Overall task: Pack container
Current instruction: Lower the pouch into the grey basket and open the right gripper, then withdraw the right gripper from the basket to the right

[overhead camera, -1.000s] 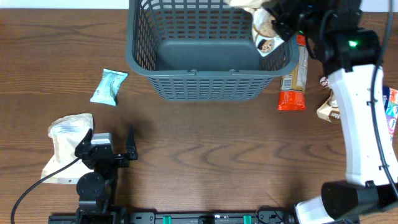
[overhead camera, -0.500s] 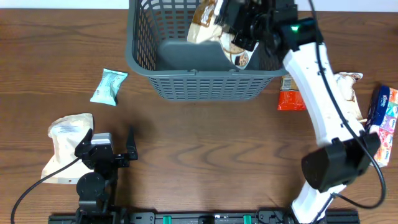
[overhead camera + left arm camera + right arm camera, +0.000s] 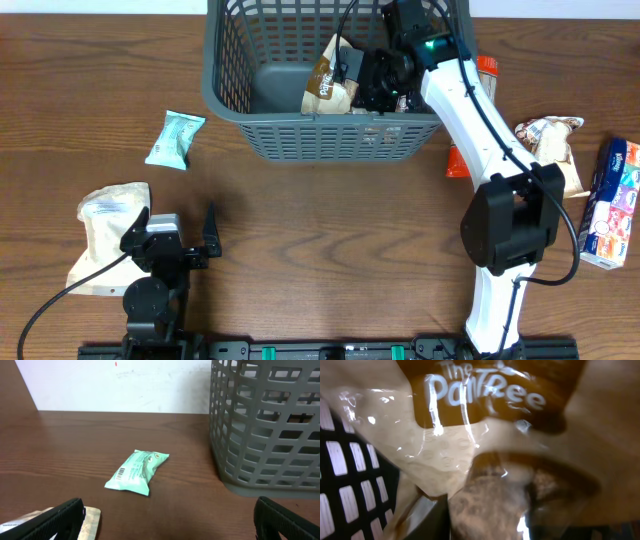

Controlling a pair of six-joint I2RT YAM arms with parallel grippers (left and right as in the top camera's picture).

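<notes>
Inside the grey basket [image 3: 300,140], a brown snack packet [image 3: 325,85] leans at the right gripper [image 3: 362,82], its grip unclear, left gripper [image 3: 167,512] wide open.

Snack bag [image 3: 328,80] in container [image 3: 300,140], packet [image 3: 175,139] left

A: What do we note on the right arm [image 3: 475,115]?
B: White links, black joints, a green indicator light [image 3: 432,43].
A: And on the left arm [image 3: 150,295]?
B: We see black housings and one black cable [image 3: 70,287].
</notes>
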